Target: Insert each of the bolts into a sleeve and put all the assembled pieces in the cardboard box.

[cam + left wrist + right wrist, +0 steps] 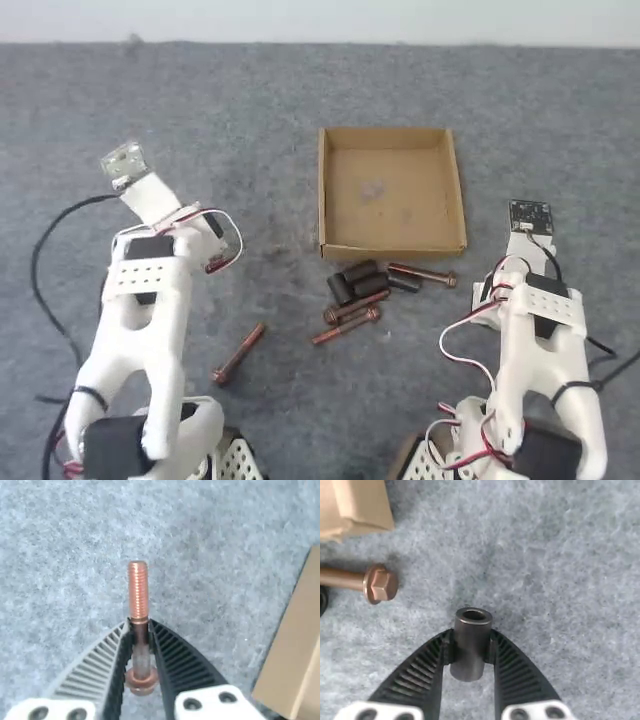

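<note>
1. My left pincer (pixel 139 625) is clamped on a copper-coloured bolt (pixel 138 590), threaded end poking past the tips.
2. My right pincer (pixel 471 636) grips a dark sleeve (pixel 470 652), bore showing.
3. The tabletop (pixel 250 110) is grey felt.
4. The cardboard box (pixel 325 190) sits open-topped; loose bolts (pixel 355 306) and black sleeves (pixel 357 280) lie just outside its near wall.

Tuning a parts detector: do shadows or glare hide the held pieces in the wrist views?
Left wrist view: the bolt is evenly lit, slight sheen on its threads, no glare. Right wrist view: the sleeve is dark with its bore shadowed, rim readable. High view: soft light, faint shadows.
</note>
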